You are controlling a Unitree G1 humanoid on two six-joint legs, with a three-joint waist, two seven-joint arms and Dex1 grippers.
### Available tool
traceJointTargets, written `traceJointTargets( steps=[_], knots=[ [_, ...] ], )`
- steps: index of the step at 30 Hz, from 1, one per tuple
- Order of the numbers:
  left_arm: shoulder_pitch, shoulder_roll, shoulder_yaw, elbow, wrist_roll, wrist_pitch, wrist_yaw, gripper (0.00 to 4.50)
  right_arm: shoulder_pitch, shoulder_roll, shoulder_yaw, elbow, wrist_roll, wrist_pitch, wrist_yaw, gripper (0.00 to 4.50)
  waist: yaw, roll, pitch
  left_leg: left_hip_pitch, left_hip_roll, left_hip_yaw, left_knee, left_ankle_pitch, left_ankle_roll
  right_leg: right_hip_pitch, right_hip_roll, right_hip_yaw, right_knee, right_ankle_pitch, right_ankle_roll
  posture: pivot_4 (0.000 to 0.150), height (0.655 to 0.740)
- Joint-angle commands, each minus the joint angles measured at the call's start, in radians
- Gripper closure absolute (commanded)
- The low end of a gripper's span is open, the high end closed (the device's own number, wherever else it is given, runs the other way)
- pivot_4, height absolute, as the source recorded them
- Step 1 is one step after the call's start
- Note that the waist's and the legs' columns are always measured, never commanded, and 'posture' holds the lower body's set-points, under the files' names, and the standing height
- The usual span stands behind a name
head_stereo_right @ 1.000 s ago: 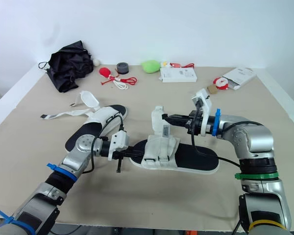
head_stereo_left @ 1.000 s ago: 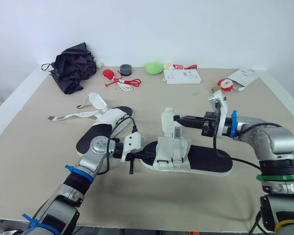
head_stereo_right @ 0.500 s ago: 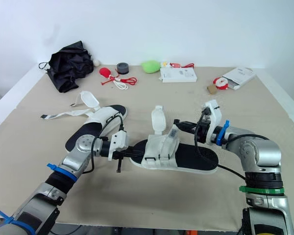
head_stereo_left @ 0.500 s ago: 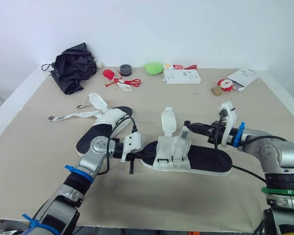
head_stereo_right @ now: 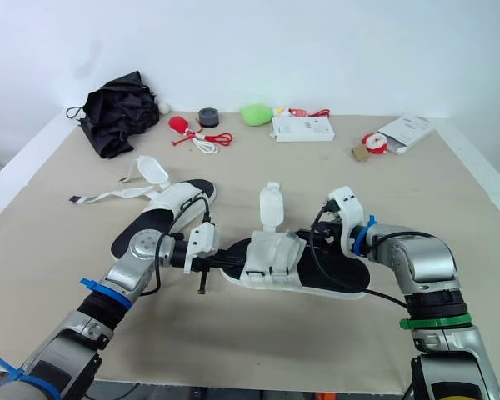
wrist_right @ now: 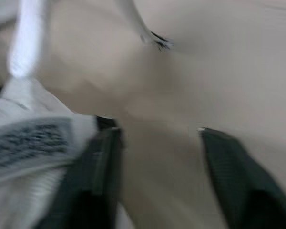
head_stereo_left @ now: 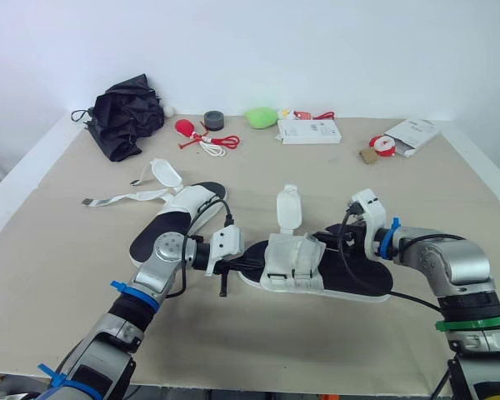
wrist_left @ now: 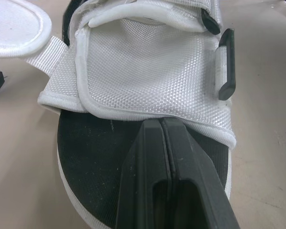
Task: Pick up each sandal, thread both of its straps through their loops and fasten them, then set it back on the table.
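A: Why pinned that way, the sandal (head_stereo_left: 317,271), near the front edge of the table (head_stereo_left: 258,342), about midway along?

B: To stop it sliding, most likely. Left gripper (wrist_left: 162,129) closed with no gap, laid on the black footbed at the toe, gripping nothing as far as can be told.

A: And the right gripper (wrist_right: 158,143)?

B: Spread wide on the heel side of the white upper, empty. One finger touching a grey label on the strap, having just let go of it.

A: Fastened yet?

B: Doubtful. One strap (head_stereo_left: 288,207) standing upright and free; black loops (wrist_left: 226,64) showing along the upper's side.

A: Second sandal (head_stereo_left: 187,208)?

B: Just beside, toward the left edge, straps trailing loose.

A: Any writing?

B: Print on the white box (head_stereo_left: 310,130) by the back edge, too small to read. No brand to be made out on either sandal.
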Motion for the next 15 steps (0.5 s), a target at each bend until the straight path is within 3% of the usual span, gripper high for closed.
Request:
traceJointTargets(
  steps=[1,6,10,15],
  knots=[
    [0.067,0.014,-0.088,0.118,0.102,0.063,-0.005,4.5,-0.015,-0.012,0.022,0.017,-0.016,-0.003,0.027,0.03,0.0,0.0,0.0,0.0,0.0,0.0,0.0,0.0,0.0,0.0,0.0,0.0,0.0,0.0,0.0,0.15,0.74],
    [0.065,0.012,-0.087,0.122,0.103,0.062,-0.005,4.5,-0.02,-0.01,0.021,0.026,-0.028,-0.011,0.041,0.03,0.0,0.0,0.0,0.0,0.0,0.0,0.0,0.0,0.0,0.0,0.0,0.0,0.0,0.0,0.001,0.15,0.74],
    [0.061,0.003,-0.092,0.135,0.105,0.054,-0.007,4.5,-0.245,-0.031,-0.057,0.233,-0.034,-0.061,0.056,0.03,-0.002,0.003,0.001,0.001,0.0,0.002,0.001,0.0,0.0,0.0,-0.001,0.002,0.0,0.0,-0.002,0.15,0.74],
    [0.06,0.0,-0.092,0.141,0.107,0.048,-0.006,4.5,-0.359,-0.034,-0.069,0.273,0.014,-0.033,0.152,0.03,0.0,0.001,-0.001,0.002,-0.001,0.003,0.001,0.0,0.001,-0.002,-0.001,0.003,0.0,-0.001,-0.001,0.15,0.74]
  ],
)
